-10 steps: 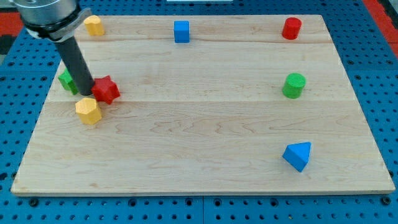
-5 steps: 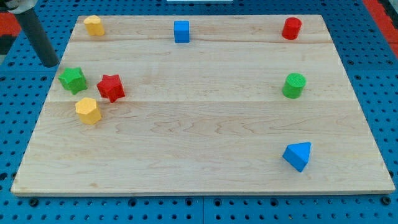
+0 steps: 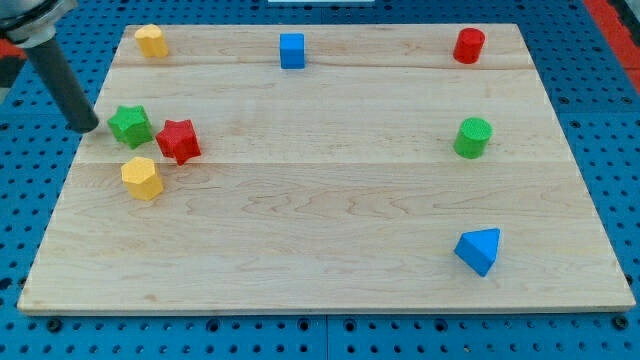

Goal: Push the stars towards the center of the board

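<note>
Green star abuts red star, wooden board.

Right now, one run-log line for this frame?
task: stars to center | my tip: at green star's left, close | red star: right of green, near or touching | both at board left | status: in progress

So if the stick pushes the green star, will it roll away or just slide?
Probably slide. The green star sits flat on the wooden board and has points, not a round side, so rolling seems unlikely. It may spin a bit, since my tip is right at its left edge. It would likely bump the red star close on its right.
</note>
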Controlling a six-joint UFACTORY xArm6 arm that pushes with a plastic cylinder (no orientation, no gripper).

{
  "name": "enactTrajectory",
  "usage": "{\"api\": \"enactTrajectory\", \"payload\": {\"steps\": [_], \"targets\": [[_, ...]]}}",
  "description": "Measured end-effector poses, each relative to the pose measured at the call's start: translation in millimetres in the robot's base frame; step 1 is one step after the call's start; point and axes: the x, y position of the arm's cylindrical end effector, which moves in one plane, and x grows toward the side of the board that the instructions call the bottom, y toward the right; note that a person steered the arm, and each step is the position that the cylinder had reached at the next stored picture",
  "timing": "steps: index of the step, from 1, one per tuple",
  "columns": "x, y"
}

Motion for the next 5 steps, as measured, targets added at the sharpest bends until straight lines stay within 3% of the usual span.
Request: {"api": "enactTrajectory", "payload": {"steps": [4, 5], "targets": [[24, 56], [35, 5]]}}
